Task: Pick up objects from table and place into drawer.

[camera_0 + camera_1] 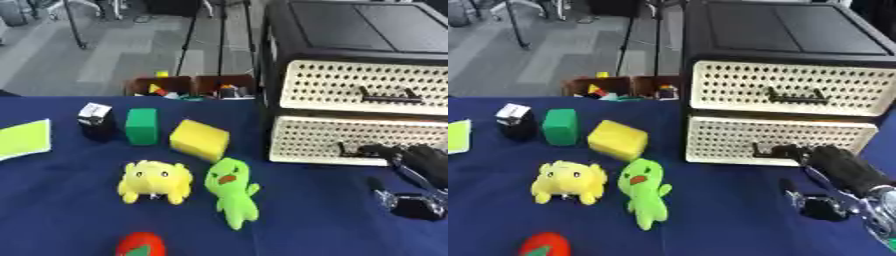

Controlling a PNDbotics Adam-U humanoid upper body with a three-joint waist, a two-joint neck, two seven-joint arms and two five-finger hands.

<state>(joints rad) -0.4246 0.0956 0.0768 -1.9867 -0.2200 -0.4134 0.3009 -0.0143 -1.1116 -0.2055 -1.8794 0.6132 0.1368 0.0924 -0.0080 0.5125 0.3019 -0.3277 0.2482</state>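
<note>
Right hand fingers are open at the lower drawer handle; toys lie apart on the tabletop.

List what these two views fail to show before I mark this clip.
- Right robot hand at the lower drawer's handle: blur hides whether its fingers grip it.
- Red object: cut off by the bottom edge, both views.
- Drawer contents: hidden behind closed fronts.
- Left robot hand: in neither view.
- Bins behind the table: contents too small.
</note>
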